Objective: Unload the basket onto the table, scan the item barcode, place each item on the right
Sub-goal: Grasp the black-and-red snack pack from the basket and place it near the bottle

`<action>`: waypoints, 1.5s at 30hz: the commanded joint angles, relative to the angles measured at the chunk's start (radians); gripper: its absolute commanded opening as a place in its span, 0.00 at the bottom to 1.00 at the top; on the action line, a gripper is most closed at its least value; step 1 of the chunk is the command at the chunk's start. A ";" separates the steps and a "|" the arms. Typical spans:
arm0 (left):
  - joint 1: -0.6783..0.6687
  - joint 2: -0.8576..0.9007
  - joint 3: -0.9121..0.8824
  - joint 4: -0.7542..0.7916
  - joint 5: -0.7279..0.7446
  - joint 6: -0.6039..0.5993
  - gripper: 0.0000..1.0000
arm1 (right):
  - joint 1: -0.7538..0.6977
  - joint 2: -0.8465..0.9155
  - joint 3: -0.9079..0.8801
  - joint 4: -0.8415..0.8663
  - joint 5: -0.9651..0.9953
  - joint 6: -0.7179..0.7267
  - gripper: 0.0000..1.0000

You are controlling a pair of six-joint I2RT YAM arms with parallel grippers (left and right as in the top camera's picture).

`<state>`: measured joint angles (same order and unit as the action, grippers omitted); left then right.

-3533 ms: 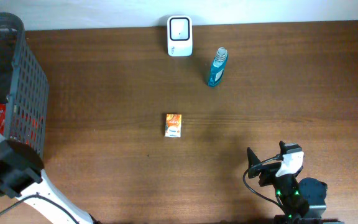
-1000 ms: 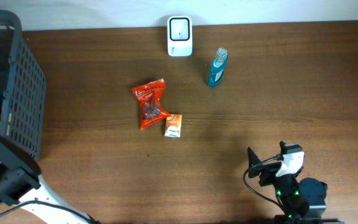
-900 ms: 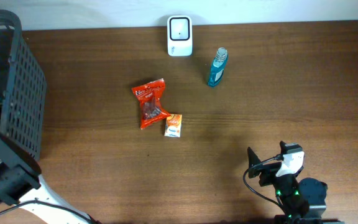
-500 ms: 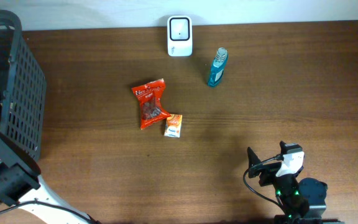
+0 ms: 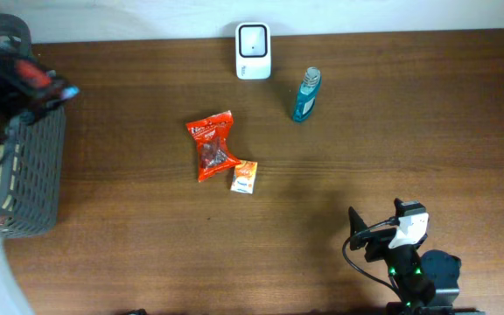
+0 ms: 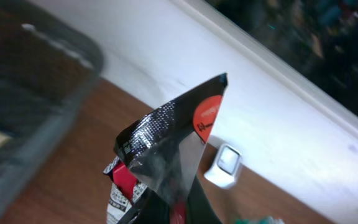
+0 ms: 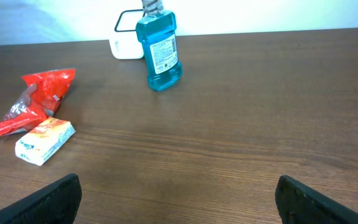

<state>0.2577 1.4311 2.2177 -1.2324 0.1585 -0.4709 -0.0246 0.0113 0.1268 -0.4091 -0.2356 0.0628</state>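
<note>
In the left wrist view a shiny black and red packet (image 6: 166, 149) with white printed panels fills the middle, and my left gripper (image 6: 180, 213) is shut on its lower end. Seen from overhead, the left arm (image 5: 20, 74) is a blur over the basket at the top left. The white scanner (image 5: 253, 50) stands at the table's back edge; it also shows small behind the packet as the scanner (image 6: 225, 165). My right gripper (image 7: 179, 205) hovers open over bare wood near the front right, nothing between its fingers.
A dark mesh basket (image 5: 29, 175) with more goods stands at the left edge. A red snack bag (image 5: 211, 144) and a small orange box (image 5: 244, 176) lie mid-table. A blue bottle (image 5: 305, 94) stands right of the scanner.
My left gripper has shut on the packet, and the arm has swung from the lower left up over the basket, blurred with motion. Red snack bag appeared on the table earlier. Right arm unmoved.
</note>
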 commanded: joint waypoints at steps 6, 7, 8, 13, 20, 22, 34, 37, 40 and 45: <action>-0.647 0.481 -0.037 0.016 -0.100 -0.003 0.00 | 0.005 -0.007 -0.006 -0.003 0.005 -0.003 0.98; -0.675 0.569 -0.037 0.027 -0.099 -0.003 0.00 | 0.005 -0.007 -0.006 -0.003 0.005 -0.003 0.98; -0.693 0.639 -0.037 0.044 -0.099 -0.003 0.00 | 0.005 -0.007 -0.006 -0.003 0.005 -0.003 0.98; -0.760 0.959 -0.037 0.232 -0.043 -0.005 0.03 | 0.005 -0.007 -0.006 -0.003 0.005 -0.003 0.98; -0.670 0.877 0.303 0.003 -0.045 0.113 0.97 | 0.005 -0.007 -0.006 -0.003 0.005 -0.003 0.98; -0.541 0.800 0.591 -0.149 -0.154 0.129 0.92 | 0.005 -0.007 -0.006 -0.003 0.005 -0.003 0.98; 0.485 0.736 0.357 -0.172 -0.341 0.172 0.80 | 0.005 -0.007 -0.006 -0.003 0.005 -0.003 0.98; 0.429 0.736 0.009 -0.025 -0.557 0.311 0.87 | 0.005 -0.007 -0.006 -0.003 0.005 -0.003 0.98; 0.375 0.739 -0.270 0.190 -0.620 0.540 0.93 | 0.005 -0.007 -0.006 -0.003 0.005 -0.003 0.98; 0.377 0.747 -0.512 0.499 -0.647 0.625 1.00 | 0.005 -0.007 -0.006 -0.003 0.005 -0.003 0.98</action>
<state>0.6128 2.1864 1.7699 -0.8104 -0.4808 0.0898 -0.0242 0.0101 0.1268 -0.4095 -0.2329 0.0631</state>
